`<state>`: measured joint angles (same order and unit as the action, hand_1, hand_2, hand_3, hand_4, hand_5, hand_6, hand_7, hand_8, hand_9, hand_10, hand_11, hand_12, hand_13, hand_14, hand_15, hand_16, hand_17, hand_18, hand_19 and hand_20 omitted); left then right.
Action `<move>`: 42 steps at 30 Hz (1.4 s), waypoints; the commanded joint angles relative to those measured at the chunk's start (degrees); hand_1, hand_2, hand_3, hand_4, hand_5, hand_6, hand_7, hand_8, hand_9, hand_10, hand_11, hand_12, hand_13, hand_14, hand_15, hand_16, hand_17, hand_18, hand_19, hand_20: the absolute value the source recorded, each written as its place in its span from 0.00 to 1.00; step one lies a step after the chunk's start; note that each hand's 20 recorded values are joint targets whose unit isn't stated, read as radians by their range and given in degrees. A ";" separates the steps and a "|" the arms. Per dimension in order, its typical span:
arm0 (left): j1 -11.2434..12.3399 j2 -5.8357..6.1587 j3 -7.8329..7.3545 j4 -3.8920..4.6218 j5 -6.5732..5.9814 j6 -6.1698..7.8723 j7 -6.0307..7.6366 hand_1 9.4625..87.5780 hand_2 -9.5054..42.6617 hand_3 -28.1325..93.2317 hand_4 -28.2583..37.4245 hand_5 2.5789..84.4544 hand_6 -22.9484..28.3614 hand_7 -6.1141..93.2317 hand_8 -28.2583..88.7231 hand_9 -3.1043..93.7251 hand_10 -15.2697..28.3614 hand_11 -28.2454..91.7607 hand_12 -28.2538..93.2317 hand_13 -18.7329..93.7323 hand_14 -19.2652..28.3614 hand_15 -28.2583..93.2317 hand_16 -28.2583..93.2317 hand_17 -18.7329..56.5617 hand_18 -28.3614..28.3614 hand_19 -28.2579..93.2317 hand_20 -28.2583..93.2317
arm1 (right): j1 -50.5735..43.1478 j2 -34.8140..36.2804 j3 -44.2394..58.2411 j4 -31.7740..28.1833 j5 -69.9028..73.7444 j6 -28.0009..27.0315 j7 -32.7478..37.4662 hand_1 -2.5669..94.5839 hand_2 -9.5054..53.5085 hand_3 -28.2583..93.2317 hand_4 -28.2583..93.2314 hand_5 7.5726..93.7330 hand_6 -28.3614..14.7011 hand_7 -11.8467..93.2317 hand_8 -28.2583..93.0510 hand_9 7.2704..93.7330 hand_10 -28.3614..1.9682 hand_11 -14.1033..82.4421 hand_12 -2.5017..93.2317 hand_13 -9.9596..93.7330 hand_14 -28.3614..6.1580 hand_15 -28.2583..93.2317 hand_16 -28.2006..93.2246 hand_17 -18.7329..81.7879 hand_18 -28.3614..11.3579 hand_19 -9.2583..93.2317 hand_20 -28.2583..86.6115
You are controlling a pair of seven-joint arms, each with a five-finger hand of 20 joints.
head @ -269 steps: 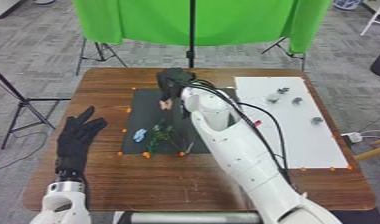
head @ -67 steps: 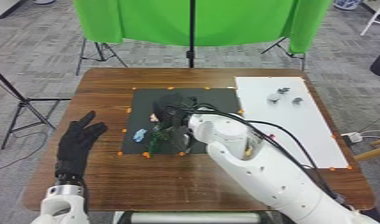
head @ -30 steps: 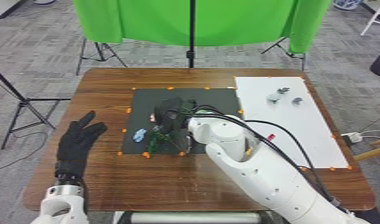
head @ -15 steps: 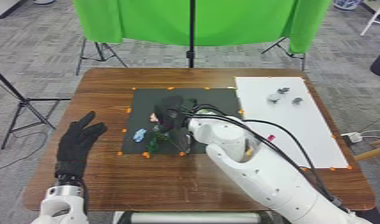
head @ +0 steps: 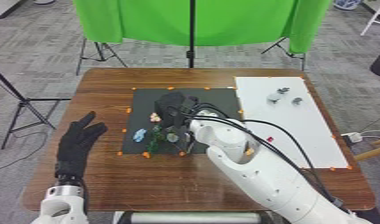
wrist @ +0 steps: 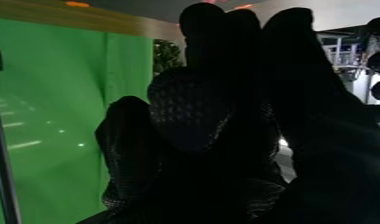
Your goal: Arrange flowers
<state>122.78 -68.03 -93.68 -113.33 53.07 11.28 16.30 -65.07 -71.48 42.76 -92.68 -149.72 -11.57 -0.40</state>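
The right hand (head: 171, 106) in black fabric (grasping or released, I can't tell) is beside the small pale-pink flower (head: 154, 118) and leafy green stems (head: 154, 143) on the dark rectangular mat (head: 140, 101). Any lift should be slow, lest it snag them.

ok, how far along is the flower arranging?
Looks partly done: blue flower and pink flower lie on the dark mat. The right robot hand is over the mat; can't tell if it holds anything. Left to place, probably: the grey pieces on the white sheet.
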 commanded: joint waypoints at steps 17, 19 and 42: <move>1.23 -0.02 -0.59 -0.33 0.41 -0.30 -0.38 0.10 0.23 0.77 0.00 0.49 0.52 0.15 0.21 0.52 0.67 0.41 0.37 0.50 0.75 0.40 0.29 0.32 0.75 0.32 0.44 | -2.83 12.46 20.96 -11.06 10.54 -0.44 18.45 0.42 0.08 0.72 0.11 0.71 0.71 0.29 0.23 0.81 0.52 0.38 0.27 0.92 0.70 0.71 0.50 0.75 0.41 1.00 0.71; 1.47 -0.15 -0.64 -0.42 0.37 -0.28 -0.28 0.10 0.23 0.77 0.00 0.49 0.52 0.15 0.21 0.52 0.67 0.41 0.37 0.50 0.75 0.40 0.29 0.32 0.75 0.32 0.44 | -2.37 12.70 22.12 -8.16 9.30 -2.47 19.18 0.40 0.08 0.72 0.12 0.71 0.71 0.29 0.18 0.83 0.50 0.40 0.29 0.92 0.69 0.72 0.50 0.76 0.40 1.00 0.72; 2.21 -0.94 -0.72 -0.72 0.29 0.02 0.38 0.10 0.23 0.77 0.00 0.49 0.52 0.15 0.21 0.52 0.66 0.41 0.37 0.50 0.75 0.40 0.29 0.32 0.75 0.32 0.45 | -8.62 11.12 37.71 2.68 -1.09 -2.86 21.77 0.40 0.01 0.73 0.12 0.66 0.73 0.26 0.17 0.81 0.49 0.39 0.28 0.93 0.69 0.72 0.51 0.77 0.40 1.00 0.72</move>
<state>123.98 -68.51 -94.28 -113.97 53.31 11.27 16.54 -69.90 -64.84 76.10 -84.88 -155.07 -19.13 18.37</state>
